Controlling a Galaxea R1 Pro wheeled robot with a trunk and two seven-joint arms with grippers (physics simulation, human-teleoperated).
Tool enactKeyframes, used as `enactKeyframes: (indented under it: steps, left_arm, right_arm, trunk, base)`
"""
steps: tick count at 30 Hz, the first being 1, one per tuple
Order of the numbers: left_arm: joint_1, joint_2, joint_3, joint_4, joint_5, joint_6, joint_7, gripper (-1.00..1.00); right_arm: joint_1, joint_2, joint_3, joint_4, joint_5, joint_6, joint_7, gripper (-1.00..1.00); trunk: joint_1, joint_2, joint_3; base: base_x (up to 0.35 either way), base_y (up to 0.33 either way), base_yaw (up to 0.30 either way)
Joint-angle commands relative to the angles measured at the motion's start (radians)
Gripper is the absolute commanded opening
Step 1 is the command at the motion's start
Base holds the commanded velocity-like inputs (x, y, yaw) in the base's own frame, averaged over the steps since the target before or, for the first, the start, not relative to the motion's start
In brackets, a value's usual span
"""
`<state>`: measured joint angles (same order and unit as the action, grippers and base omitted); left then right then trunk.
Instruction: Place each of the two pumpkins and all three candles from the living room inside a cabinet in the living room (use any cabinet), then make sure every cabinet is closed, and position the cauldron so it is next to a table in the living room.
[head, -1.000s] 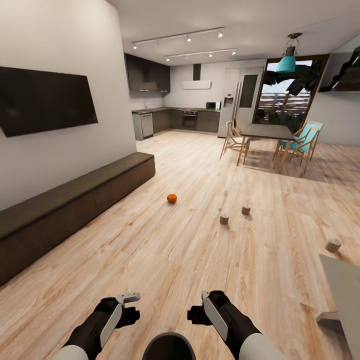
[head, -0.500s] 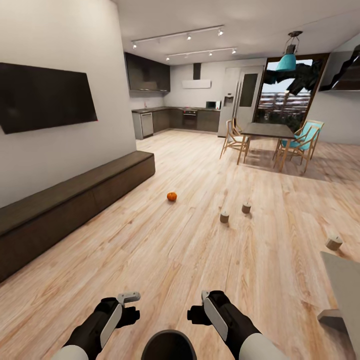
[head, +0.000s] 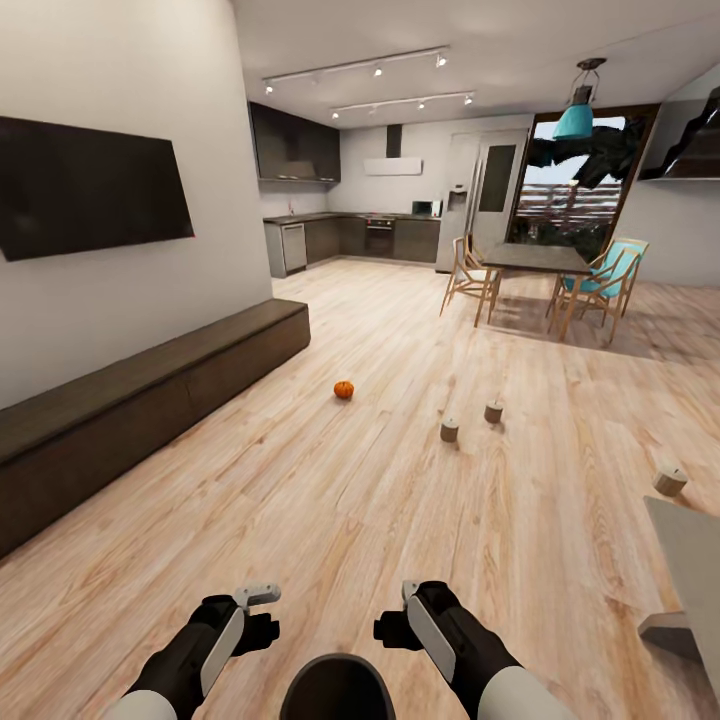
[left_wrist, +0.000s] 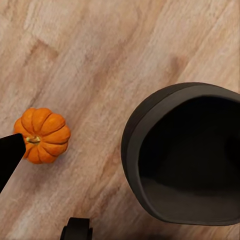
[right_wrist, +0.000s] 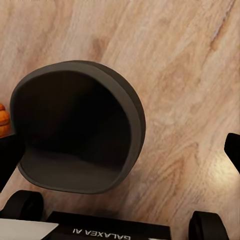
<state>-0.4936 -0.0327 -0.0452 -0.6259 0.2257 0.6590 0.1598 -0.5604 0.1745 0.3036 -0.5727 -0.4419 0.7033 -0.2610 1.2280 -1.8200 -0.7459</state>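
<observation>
While the small ribbed orange pumpkin (left_wrist: 43, 135) sits on the plank floor (head: 330, 500) just beside the round black cauldron (left_wrist: 186, 152) | it lies left-arm side, left fingers (head: 262, 596) nearer | right fingers (head: 408, 594) empty too; how wide either pair stands, I cannot tell | second pumpkin (head: 344, 390), three stubby tan candles (head: 449, 431) well ahead | long dark cabinet (head: 150, 390) shut.

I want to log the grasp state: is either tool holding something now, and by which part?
Nothing is held. The left tool and the right tool hang over bare floor; the pumpkins and candles lie untouched.
</observation>
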Motion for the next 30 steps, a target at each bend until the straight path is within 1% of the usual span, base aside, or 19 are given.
enactKeyframes:
  steps: [1,5,7,9,12,17,30]
  left_arm:
    - [0.000,0.001,-0.004,-0.001,0.011,0.004,0.009,1.00]
    - [0.000,-0.001,-0.005,-0.001,0.010,0.001,0.009,1.00]
    - [0.000,-0.004,-0.005,-0.001,0.010,-0.014,0.009,1.00]
    - [0.000,-0.007,-0.020,-0.001,0.012,-0.046,0.017,1.00]
    - [0.000,-0.007,-0.037,0.023,0.013,-0.067,0.022,1.00]
    - [0.000,-0.007,-0.040,0.039,0.011,-0.072,0.026,1.00]
    - [0.000,-0.008,-0.041,0.041,0.009,-0.074,0.029,1.00]
  right_arm:
    - [-0.001,0.000,0.003,-0.001,-0.009,0.002,-0.009,1.00]
    - [-0.001,0.000,0.004,-0.001,-0.009,-0.009,-0.009,1.00]
    - [-0.001,0.000,0.011,-0.001,-0.009,-0.024,-0.009,1.00]
    - [-0.001,0.000,0.030,0.000,-0.009,-0.036,-0.010,1.00]
    - [-0.001,0.000,0.040,0.003,-0.009,-0.041,-0.016,1.00]
    - [-0.001,0.000,0.043,0.010,-0.009,-0.041,-0.020,1.00]
    - [-0.001,0.000,0.045,0.013,-0.009,-0.038,-0.023,1.00]
  trunk:
    - [0.004,-0.008,-0.004]
    - [0.019,-0.036,-0.017]
    - [0.027,-0.050,-0.023]
    - [0.035,-0.064,-0.029]
    - [0.046,-0.085,-0.039]
    - [0.065,-0.120,-0.054]
    - [0.115,-0.211,-0.095]
  base:
    - [0.000,0.000,0.000]
    - [0.000,0.000,0.000]
    - [0.000,0.000,0.000]
    - [0.000,0.000,0.000]
    - [0.000,0.000,0.000]
    - [0.000,0.000,0.000]
    - [0.000,0.000,0.000]
